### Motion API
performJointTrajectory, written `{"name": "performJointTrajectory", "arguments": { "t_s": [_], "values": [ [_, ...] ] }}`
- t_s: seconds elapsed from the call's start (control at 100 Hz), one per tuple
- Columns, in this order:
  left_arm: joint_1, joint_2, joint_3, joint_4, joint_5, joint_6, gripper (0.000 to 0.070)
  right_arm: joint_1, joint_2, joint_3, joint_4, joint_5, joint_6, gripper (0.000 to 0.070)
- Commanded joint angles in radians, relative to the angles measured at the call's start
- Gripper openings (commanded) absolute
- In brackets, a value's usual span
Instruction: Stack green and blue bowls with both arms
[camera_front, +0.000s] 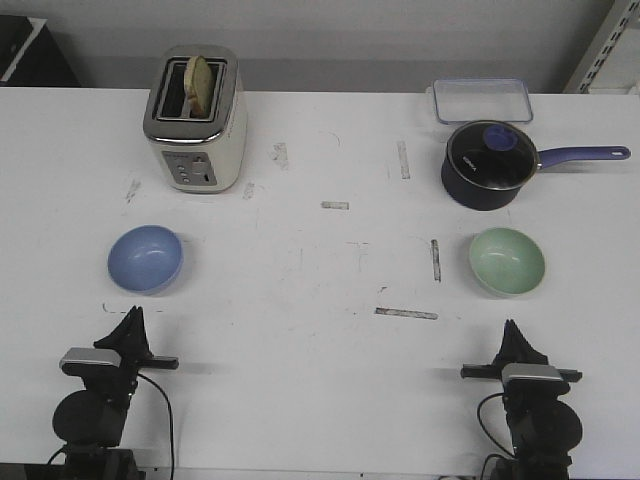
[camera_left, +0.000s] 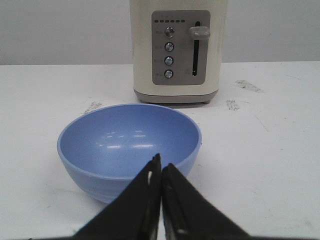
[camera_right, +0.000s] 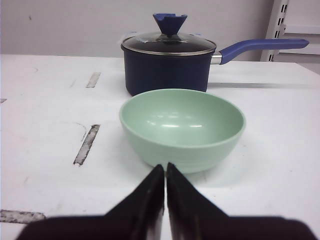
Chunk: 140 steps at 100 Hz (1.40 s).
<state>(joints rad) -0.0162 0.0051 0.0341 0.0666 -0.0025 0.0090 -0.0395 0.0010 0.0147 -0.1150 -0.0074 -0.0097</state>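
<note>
Two bowls sit on the desk (camera_front: 320, 400): one blue bowl (camera_front: 146, 258), one green bowl (camera_front: 507, 262). There is also one toaster (camera_front: 196, 118), one saucepan (camera_front: 490, 166), one clear container (camera_front: 481, 100), and two grippers, left gripper (camera_front: 131, 318) and right gripper (camera_front: 511, 329).

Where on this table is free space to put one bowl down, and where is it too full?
The widest bare patch is the table centre, bordered by the blue bowl and green bowl. The strip between the toaster and saucepan is also free. It is crowded at the far right, where the clear container, saucepan and green bowl sit close.
</note>
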Motion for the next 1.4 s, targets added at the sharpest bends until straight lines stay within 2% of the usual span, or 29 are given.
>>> {"name": "performJointTrajectory", "arguments": {
  "t_s": [0.0,0.13,0.33,0.49,0.67,0.73,0.85,0.91,1.06,1.15,1.3,1.39],
  "values": [
    [0.000,-0.002,-0.021,0.011,-0.001,-0.002,0.0001,0.000,0.000,-0.002,0.011,0.000,0.013,0.0001],
    [0.000,-0.002,-0.021,0.010,-0.001,-0.002,0.0001,0.000,0.000,-0.002,0.025,0.002,0.013,0.0001],
    [0.000,-0.002,-0.021,0.010,-0.001,-0.002,0.0001,0.000,0.000,0.052,0.163,0.009,0.026,0.0001],
    [0.000,-0.002,-0.021,0.011,-0.001,-0.001,0.0001,0.000,0.068,0.251,0.051,0.035,0.043,0.0001],
    [0.000,-0.002,-0.021,0.011,-0.001,-0.001,0.0001,0.000,0.297,0.550,-0.051,0.039,0.036,0.0012],
    [0.000,-0.002,-0.021,0.011,-0.001,-0.001,0.0001,0.000,0.389,0.647,-0.101,0.039,0.037,0.0053],
    [0.000,-0.002,-0.021,0.011,-0.001,-0.002,0.0001,0.000,0.572,0.821,-0.213,0.035,0.040,0.0242],
    [0.000,-0.002,-0.021,0.011,-0.001,-0.002,0.0001,0.000,0.652,0.892,-0.264,0.034,0.040,0.0301],
    [0.000,-0.002,-0.021,0.011,-0.001,-0.002,0.0002,-0.024,0.828,1.004,-0.381,0.033,0.040,0.0315],
    [0.000,-0.002,-0.021,0.010,-0.001,-0.002,0.0002,-0.071,0.922,1.019,-0.414,0.028,0.038,0.0375],
    [0.000,-0.002,-0.021,0.010,-0.001,-0.002,0.0002,-0.169,1.079,1.019,-0.465,-0.076,0.005,0.0376],
    [0.000,-0.002,-0.021,0.010,-0.001,-0.002,0.0002,-0.219,1.172,1.019,-0.476,-0.110,-0.025,0.0376]
  ]
}}
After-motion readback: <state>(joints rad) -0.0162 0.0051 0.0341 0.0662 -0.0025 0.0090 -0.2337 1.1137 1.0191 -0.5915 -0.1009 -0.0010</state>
